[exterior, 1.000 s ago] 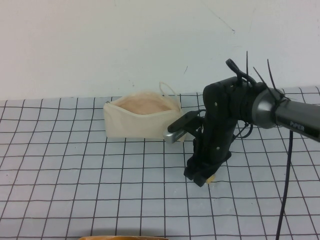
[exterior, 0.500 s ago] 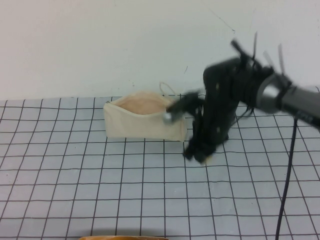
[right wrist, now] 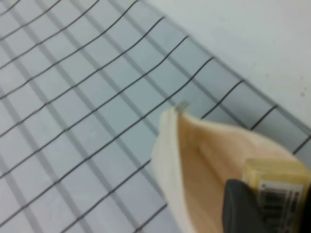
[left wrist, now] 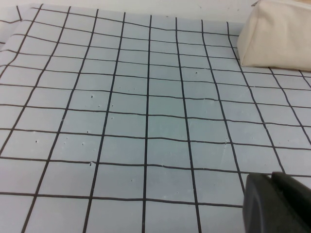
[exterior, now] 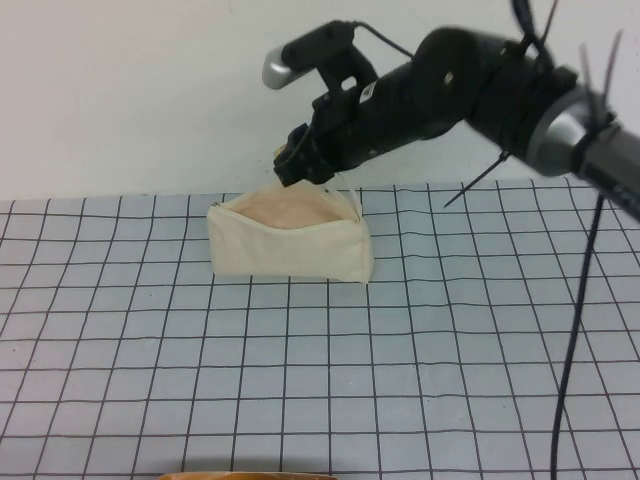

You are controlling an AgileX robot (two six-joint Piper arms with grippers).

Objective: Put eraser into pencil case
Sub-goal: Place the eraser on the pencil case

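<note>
- The desk, a pale blue-grey surface ruled with a black grid, is lying bare around the pencil case; a plain white wall is rising behind it at 12 o'clock.
- Nothing is standing between the pencil case and the near edge of the desk; open grid is stretching toward 3, 6 and 9 o'clock from it in the high view.
- A black cable is hanging down at the 3 o'clock side, well apart from the pencil case.
- The pencil case is sitting upright toward the far side of the desk, its long axis running 9 to 3 o'clock, its mouth gaping upward and showing the peach lining; a thin white cord loop is poking up at its 3 o'clock end.
- The right pincer is hovering just above the open mouth, the arm reaching in from 2 o'clock.
- The eraser is being gripped between the right pincer's fingers, label with dark stripes showing, directly over the lining of the case in the right wrist view; whether it is touching the fabric cannot be told.
- The left pincer is showing only as a dark tip low over bare grid, at 6 o'clock from the pencil case's corner in its wrist view; its opening cannot be told.
</note>
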